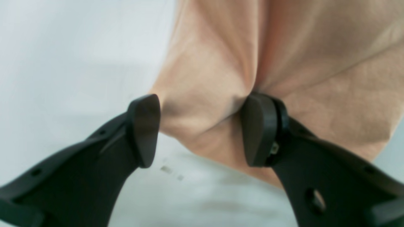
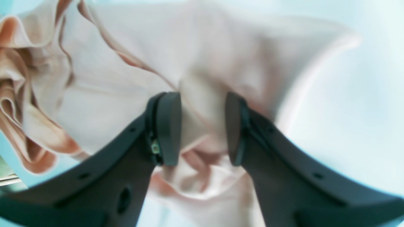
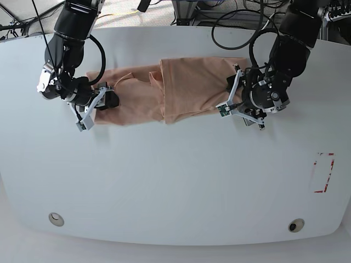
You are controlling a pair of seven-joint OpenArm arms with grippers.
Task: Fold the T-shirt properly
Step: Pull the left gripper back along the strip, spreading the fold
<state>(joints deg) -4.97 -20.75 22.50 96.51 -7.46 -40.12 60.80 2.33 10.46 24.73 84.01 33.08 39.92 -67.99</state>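
White worktop (image 3: 175, 186) fills the overhead view, with cables and equipment along its far edge. On the far half lies the T-shirt (image 3: 181, 87), a salmon-peach garment already gathered into a long band running across the worktop, one layer lapped over another near its middle. The left gripper (image 1: 202, 129) sits at the band's end on the overhead view's right; its jaws stand apart with a ridge of cloth bunched between them, and one pad touches the fabric, but whether they pinch it cannot be told. The right gripper (image 2: 202, 129) is at the opposite end, jaws parted around a fold of pale cloth, and a grip cannot be confirmed there either. The fold seems midway: sides look brought in, the lengthwise fold not yet made. The next move likely calls for both ends to be held firmly and evenly so the layers stay aligned.
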